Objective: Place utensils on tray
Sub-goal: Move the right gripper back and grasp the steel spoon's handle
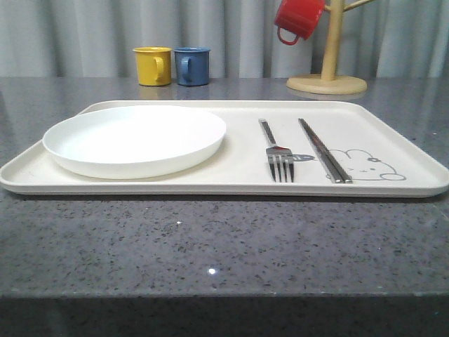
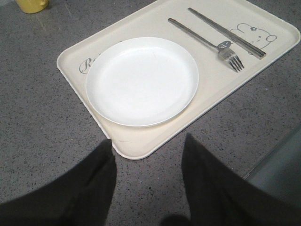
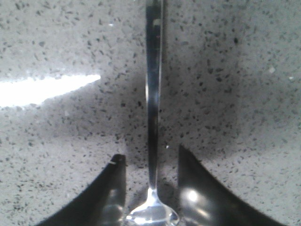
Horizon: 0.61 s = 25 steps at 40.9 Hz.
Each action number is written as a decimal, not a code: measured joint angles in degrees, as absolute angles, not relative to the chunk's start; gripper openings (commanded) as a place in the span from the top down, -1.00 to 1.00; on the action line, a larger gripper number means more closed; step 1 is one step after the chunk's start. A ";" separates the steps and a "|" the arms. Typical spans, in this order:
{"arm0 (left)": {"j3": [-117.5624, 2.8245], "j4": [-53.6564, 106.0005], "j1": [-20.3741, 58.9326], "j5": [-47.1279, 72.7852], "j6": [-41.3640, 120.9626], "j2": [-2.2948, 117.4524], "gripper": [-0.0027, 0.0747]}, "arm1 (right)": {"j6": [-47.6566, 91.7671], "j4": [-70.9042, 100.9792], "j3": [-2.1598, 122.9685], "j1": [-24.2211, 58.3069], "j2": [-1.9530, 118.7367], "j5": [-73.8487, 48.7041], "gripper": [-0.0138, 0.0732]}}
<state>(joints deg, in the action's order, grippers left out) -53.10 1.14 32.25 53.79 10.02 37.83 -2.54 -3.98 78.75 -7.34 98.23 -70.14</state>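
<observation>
The cream tray (image 1: 238, 158) lies across the grey stone table. On it rest a round white plate (image 1: 137, 140) at the left, a fork (image 1: 276, 151) and a pair of chopsticks (image 1: 324, 151) at the right by the rabbit drawing. In the left wrist view my left gripper (image 2: 148, 140) hovers open and holds nothing, just off the tray's (image 2: 141, 146) near corner, with the plate (image 2: 141, 80), fork (image 2: 207, 44) and chopsticks (image 2: 225, 32) beyond. In the right wrist view my right gripper (image 3: 150, 153) is open, its fingers on either side of the neck of a shiny spoon (image 3: 154, 94) lying on the bare table.
A yellow mug (image 1: 153, 65) and a blue mug (image 1: 191, 65) stand behind the tray. A red mug (image 1: 298, 20) hangs on a wooden mug tree (image 1: 330, 63) at the back right. The table's front edge runs close below the tray.
</observation>
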 measured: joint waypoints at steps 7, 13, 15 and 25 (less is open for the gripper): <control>-53.10 1.14 32.25 53.79 10.02 37.83 0.12 | -2.54 -3.24 78.75 -7.34 98.23 -70.14 0.19; -53.10 1.14 32.25 53.79 10.02 37.83 0.12 | -2.54 -3.26 78.75 -7.34 98.33 -70.14 0.19; -53.10 1.14 32.25 53.79 10.02 37.83 0.12 | -2.54 -3.26 78.75 -7.34 98.52 -70.14 0.19; -53.10 1.14 32.25 53.79 10.02 37.83 0.12 | -2.54 -3.13 78.75 -7.34 100.17 -70.14 0.39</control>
<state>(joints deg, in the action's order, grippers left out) -53.10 1.14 32.25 53.79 10.02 37.83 -2.54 -3.13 78.75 -7.34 100.17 -70.14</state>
